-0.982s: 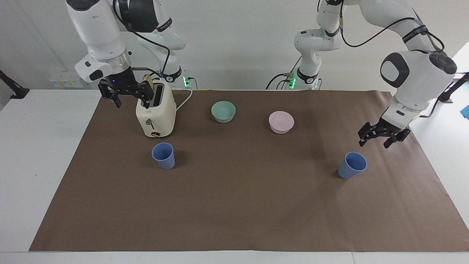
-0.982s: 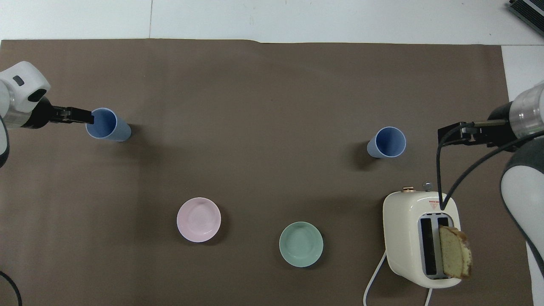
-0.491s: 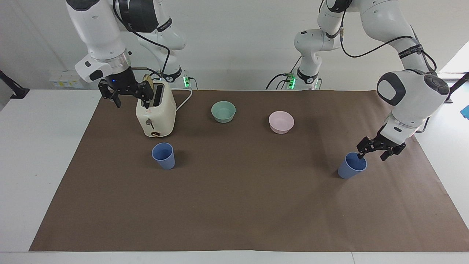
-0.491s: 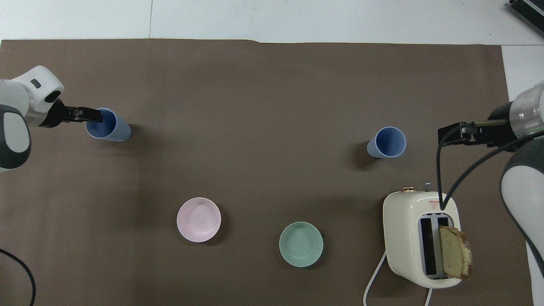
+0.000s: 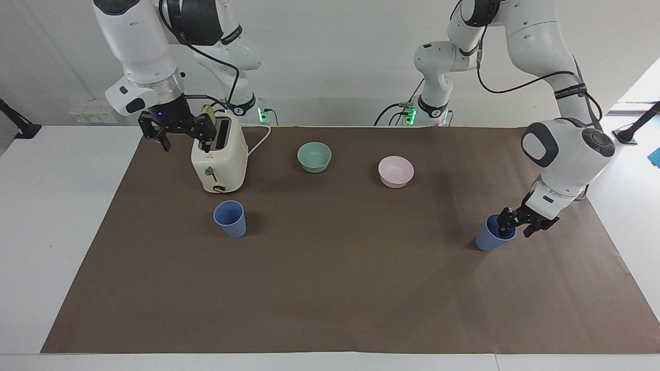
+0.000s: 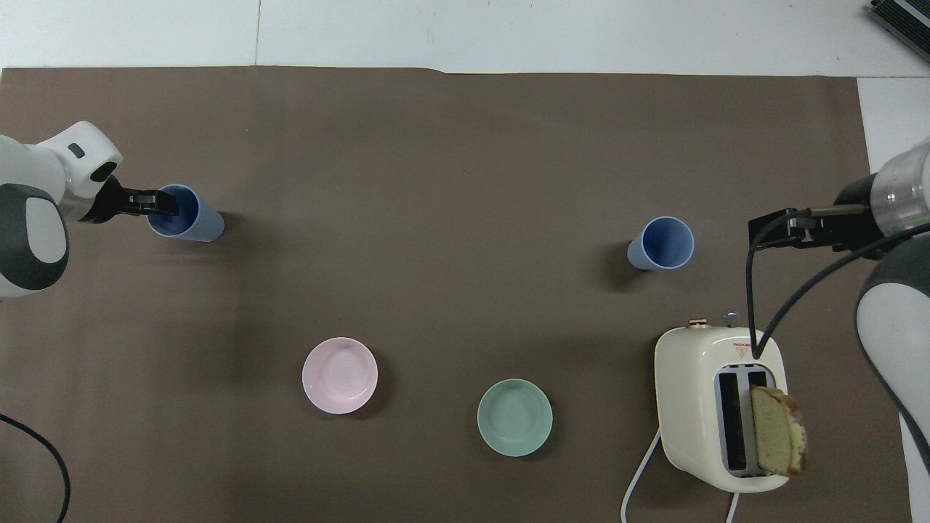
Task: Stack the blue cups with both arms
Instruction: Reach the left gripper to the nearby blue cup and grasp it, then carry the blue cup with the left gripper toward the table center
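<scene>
- A wide table [image 5: 62, 232] covered by a sheet of brown paper [image 5: 340, 288] carries everything; two large white jointed robot arms stand at its robots' edge.
- The left arm [image 5: 564, 154] reaches down toward its own end of the table. Its black two-finger end effector [image 5: 515, 222] is at the rim of a small matte periwinkle-blue tapered plastic cup [image 5: 492, 238]. One finger [image 5: 504, 220] dips inside the mouth and the other sits outside the wall, so the fingers are spread around the rim and not yet closed on it.
- The right arm [image 5: 139, 51] waits, with its black end effector [image 5: 178, 131] hanging open in the air over the table beside the toaster, holding nothing.
- A cream-white two-slot toaster [image 5: 219, 159] stands toward the right arm's end, with a slice of bread [image 6: 777, 432] sticking up from one slot.
- A second, matching periwinkle-blue cup [image 5: 230, 218] stands upright and untouched, farther from the robots than the toaster and near it, well apart from the first cup.
- A shallow teal-green bowl [image 5: 314, 156] and a shallow pink bowl [image 5: 396, 171] sit side by side nearer to the robots, between the two cups.
- The step in hand looks like the first grasp: the left arm is about to take its cup by the rim.
- The next move probably calls for closing the fingers on the wall, then lifting straight up so the cup does not tip.
</scene>
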You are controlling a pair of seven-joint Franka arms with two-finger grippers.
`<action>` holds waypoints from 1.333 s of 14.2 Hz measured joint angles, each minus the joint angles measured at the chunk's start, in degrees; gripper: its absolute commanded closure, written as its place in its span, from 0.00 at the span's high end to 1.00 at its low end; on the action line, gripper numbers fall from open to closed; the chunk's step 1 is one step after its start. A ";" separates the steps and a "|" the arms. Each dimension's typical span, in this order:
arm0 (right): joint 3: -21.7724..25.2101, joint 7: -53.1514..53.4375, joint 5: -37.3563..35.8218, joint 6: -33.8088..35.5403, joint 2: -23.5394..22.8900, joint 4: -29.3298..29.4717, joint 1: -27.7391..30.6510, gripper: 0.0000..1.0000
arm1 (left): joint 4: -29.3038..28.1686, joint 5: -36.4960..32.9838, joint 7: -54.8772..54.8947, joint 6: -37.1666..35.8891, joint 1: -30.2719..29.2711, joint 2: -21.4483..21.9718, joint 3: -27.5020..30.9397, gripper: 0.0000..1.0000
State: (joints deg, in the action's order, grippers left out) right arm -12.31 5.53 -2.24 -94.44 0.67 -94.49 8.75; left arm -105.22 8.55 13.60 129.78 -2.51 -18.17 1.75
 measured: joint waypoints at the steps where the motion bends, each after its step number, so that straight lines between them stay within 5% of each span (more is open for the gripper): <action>1: 0.00 0.00 0.00 0.00 0.00 0.00 0.00 1.00 | -0.04 0.06 0.00 -0.02 0.00 0.00 0.00 0.00; 8: 0.00 0.00 0.00 0.00 0.00 0.00 0.00 1.00 | 0.31 0.42 -2.06 -2.85 2.52 3.38 -1.21 0.00; 19: 0.01 0.00 0.00 -0.35 0.02 -0.88 0.16 1.00 | -2.45 0.40 -33.92 4.13 30.73 2.37 -1.61 0.00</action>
State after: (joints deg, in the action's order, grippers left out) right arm -12.30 5.52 -2.24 -94.79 0.69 -95.37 8.91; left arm -107.67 8.94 -20.32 133.92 28.22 -15.80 0.14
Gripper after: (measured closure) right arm 0.000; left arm 0.956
